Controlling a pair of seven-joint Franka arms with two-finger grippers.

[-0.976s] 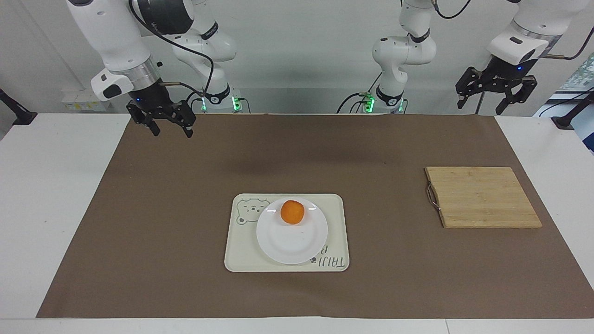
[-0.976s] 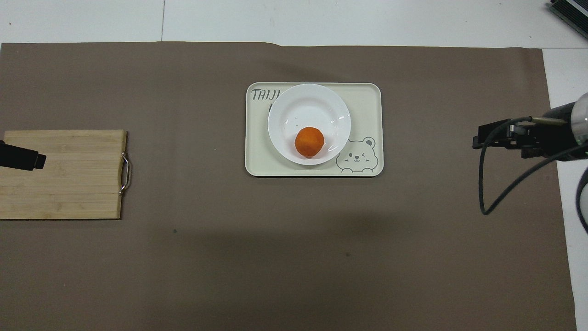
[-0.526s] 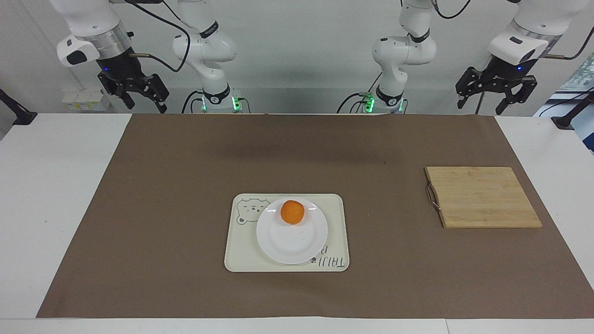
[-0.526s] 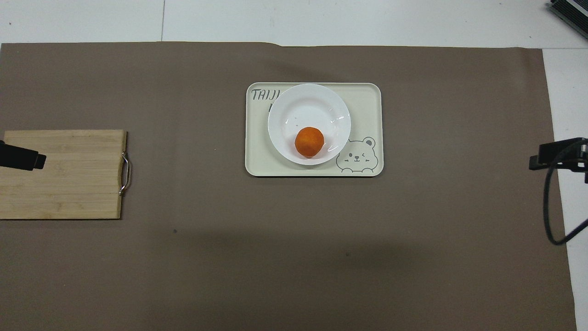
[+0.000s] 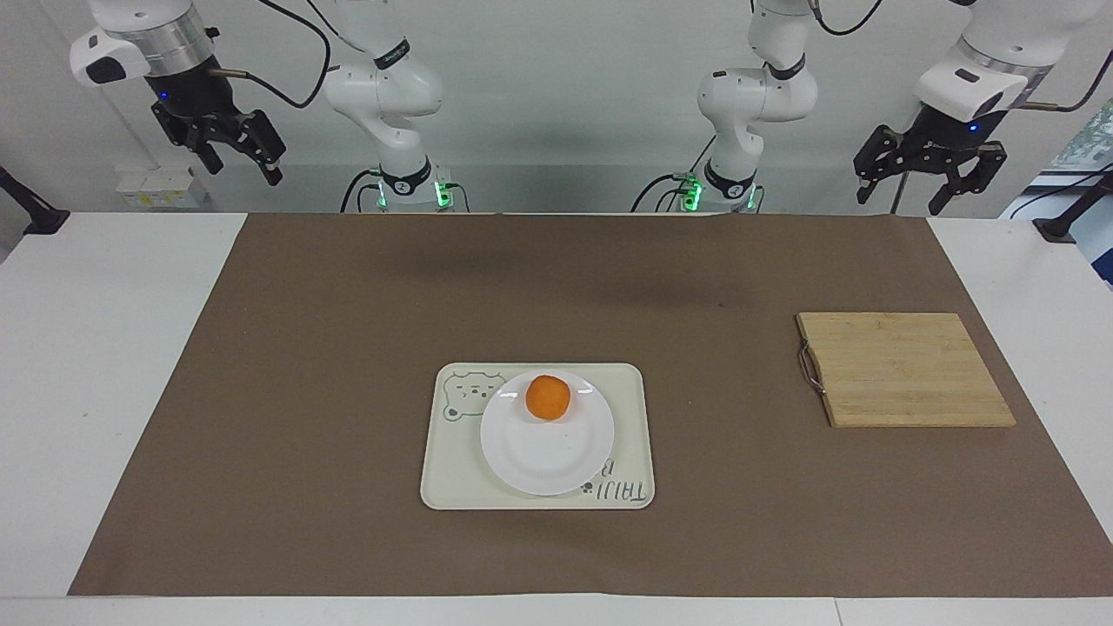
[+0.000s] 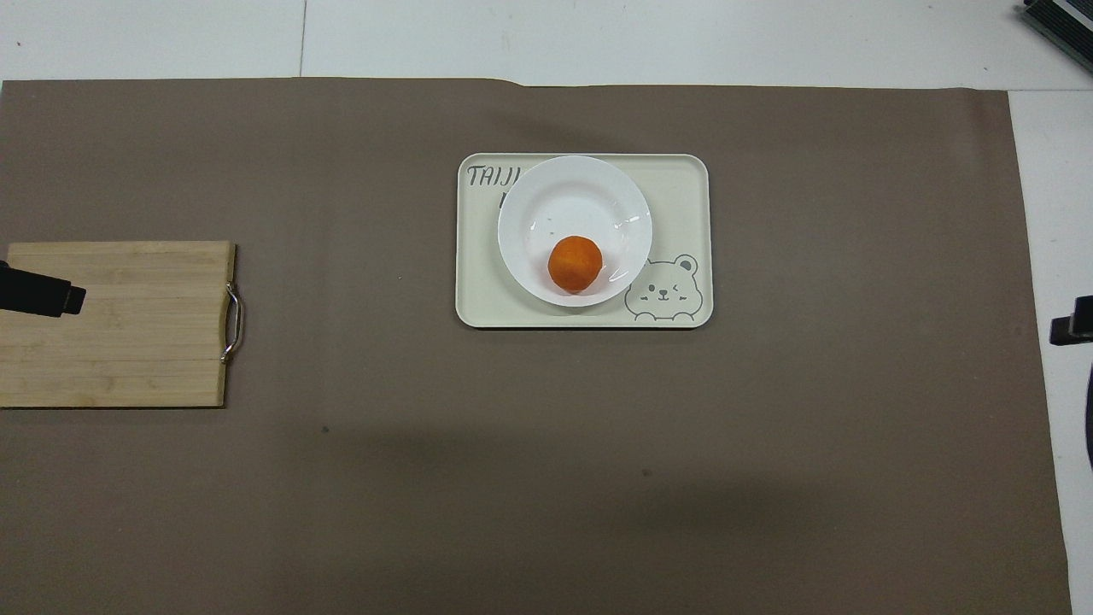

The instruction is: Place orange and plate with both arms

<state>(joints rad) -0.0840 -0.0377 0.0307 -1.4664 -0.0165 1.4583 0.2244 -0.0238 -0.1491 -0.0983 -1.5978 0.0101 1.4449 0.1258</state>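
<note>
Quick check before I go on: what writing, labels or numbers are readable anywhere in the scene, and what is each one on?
"TAIJI": printed on the cream tray, at its corner farther from the robots; the white plate covers whatever follows.
A second line under it: mostly hidden by the plate, unreadable.
Marks on the arms' base rings: too small to read.
No other text visible.

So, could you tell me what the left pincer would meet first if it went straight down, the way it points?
Probably the wooden cutting board; the open left pincer hangs over it, though depth is uncertain.

lab: two bench-mounted robot arms (image 5: 383, 87), papered table (image 5: 174, 348)
</note>
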